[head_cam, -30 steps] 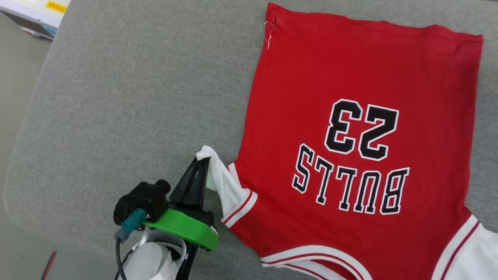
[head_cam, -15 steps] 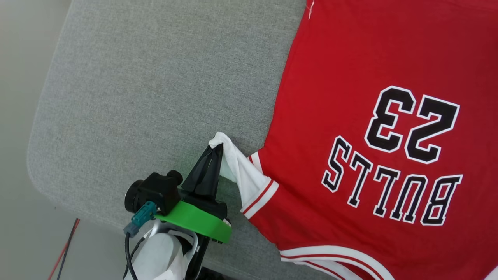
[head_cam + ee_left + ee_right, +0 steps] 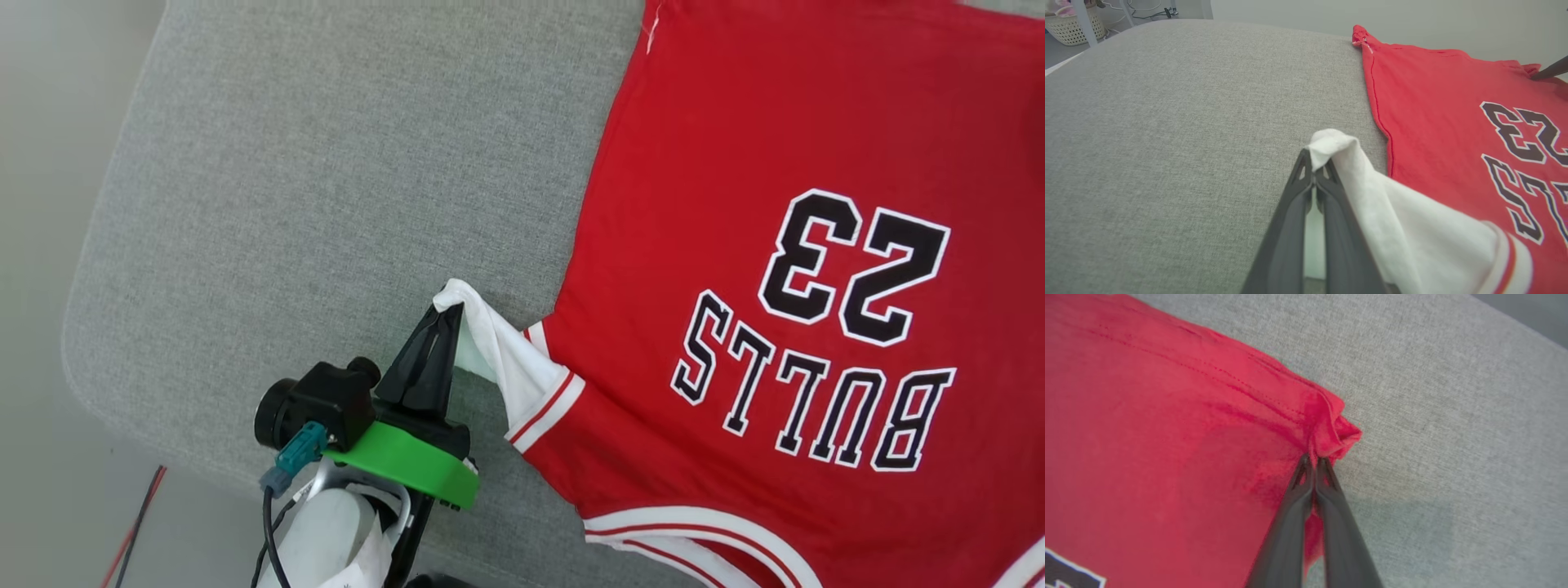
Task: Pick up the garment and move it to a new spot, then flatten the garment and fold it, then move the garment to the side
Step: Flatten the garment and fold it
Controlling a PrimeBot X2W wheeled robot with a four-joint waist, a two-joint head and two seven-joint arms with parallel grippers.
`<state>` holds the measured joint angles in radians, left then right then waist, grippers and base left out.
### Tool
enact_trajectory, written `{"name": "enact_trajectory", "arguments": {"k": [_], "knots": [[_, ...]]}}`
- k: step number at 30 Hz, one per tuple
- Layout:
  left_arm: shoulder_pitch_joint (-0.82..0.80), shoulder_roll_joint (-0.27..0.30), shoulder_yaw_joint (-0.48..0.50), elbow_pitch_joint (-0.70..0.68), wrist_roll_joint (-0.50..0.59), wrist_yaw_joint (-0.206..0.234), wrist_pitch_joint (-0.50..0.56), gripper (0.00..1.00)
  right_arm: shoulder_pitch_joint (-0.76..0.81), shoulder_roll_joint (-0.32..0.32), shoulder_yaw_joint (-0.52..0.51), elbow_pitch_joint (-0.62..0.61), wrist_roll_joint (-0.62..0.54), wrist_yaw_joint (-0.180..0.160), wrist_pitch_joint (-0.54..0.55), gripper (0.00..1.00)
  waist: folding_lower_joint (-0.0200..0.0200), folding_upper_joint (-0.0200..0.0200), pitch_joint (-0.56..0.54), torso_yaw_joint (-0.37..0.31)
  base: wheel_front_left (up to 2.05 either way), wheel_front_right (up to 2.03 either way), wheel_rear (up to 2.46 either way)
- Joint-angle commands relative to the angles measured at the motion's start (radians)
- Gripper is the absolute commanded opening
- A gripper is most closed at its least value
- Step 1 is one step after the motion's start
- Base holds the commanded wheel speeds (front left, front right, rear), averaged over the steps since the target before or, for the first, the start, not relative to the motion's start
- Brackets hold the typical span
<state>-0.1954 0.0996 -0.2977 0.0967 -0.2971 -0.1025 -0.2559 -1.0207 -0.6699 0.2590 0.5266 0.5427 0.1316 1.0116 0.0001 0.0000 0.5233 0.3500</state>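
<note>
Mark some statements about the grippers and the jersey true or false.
1. The left gripper is shut on the garment's white sleeve. True.
2. The right gripper is open and holds nothing. False: it is shut on a bunched red corner of the garment.
3. The "23" print faces up. True.
4. The garment is folded in half. False: it lies spread out, unfolded, on the grey cushion.

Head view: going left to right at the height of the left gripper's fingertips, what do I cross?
floor → grey padded surface → left gripper, shut on the garment's white sleeve → striped trim → red front → "BULLS" lettering
</note>
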Motion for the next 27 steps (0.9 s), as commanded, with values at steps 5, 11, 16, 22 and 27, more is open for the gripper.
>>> {"name": "enact_trajectory", "arguments": {"k": [5, 11, 16, 22, 27], "knots": [[0.032, 0.011, 0.010, 0.011, 0.008, -0.001, -0.006, 0.00, 0.055, -0.030, 0.050, -0.028, 0.062, -0.001, -0.081, 0.00, -0.0001, 0.0000, -0.114, -0.038, 0.00, 0.00, 0.00], [0.086, 0.037, 0.021, 0.014, 0.003, 0.015, 0.006, 0.00, 0.159, -0.106, 0.107, -0.123, 0.159, -0.001, -0.168, 0.00, -0.0001, 0.0000, -0.215, -0.074, 0.00, 0.00, 0.00], [0.144, 0.056, 0.035, 0.011, -0.008, 0.033, 0.017, 0.00, 0.313, -0.171, 0.127, -0.233, 0.231, -0.001, -0.240, 0.00, -0.0001, 0.0000, -0.284, -0.122, 0.00, 0.00, 0.00], [0.193, 0.076, 0.043, 0.008, -0.019, 0.043, 0.030, 0.00, 0.526, -0.220, 0.055, -0.317, 0.277, -0.001, -0.325, 0.00, -0.0001, 0.0000, -0.336, -0.165, 0.00, 0.00, 0.00], [0.220, 0.089, 0.050, 0.002, -0.027, 0.052, 0.037, 0.00, 0.740, -0.240, -0.049, -0.385, 0.282, -0.001, -0.363, 0.00, -0.0001, 0.0000, -0.363, -0.194, 0.00, 0.00, 0.00]]}}
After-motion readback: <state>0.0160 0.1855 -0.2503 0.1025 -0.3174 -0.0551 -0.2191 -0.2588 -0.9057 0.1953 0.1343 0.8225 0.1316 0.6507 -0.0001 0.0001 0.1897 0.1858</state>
